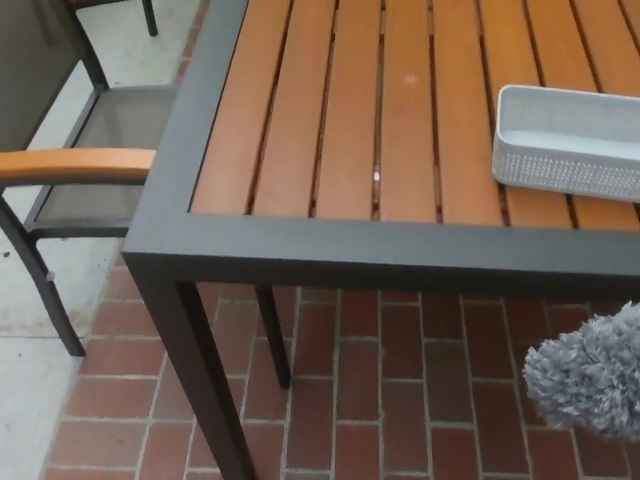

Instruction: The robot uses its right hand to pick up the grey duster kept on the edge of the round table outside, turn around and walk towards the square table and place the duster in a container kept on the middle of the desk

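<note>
Grey fluff fills the bottom right corner: this is the head of the duster [592,382], hanging above the brick floor [400,380] just short of the table's near edge. Its handle and the robot's right hand lie outside the frame, so the grip of the fingers cannot be told; the left hand is out of sight too. The duster sits low and close to the body, likely because it is being carried in from the right and has not yet been raised to table height. Next comes the square table [330,245], with a dark metal frame and legs and a top of orange-brown wooden slats running away from the viewer. Farther back, on the right side of the top, a pale grey container [560,165] with a perforated wall stands open and appears empty, placed to receive the duster. It is cut off by the right edge of the frame. To the far left, beside the table, stands a chair [90,165] with a wooden armrest and a mesh seat. The drop still seems ahead: the duster would need lifting over the rim.
</note>
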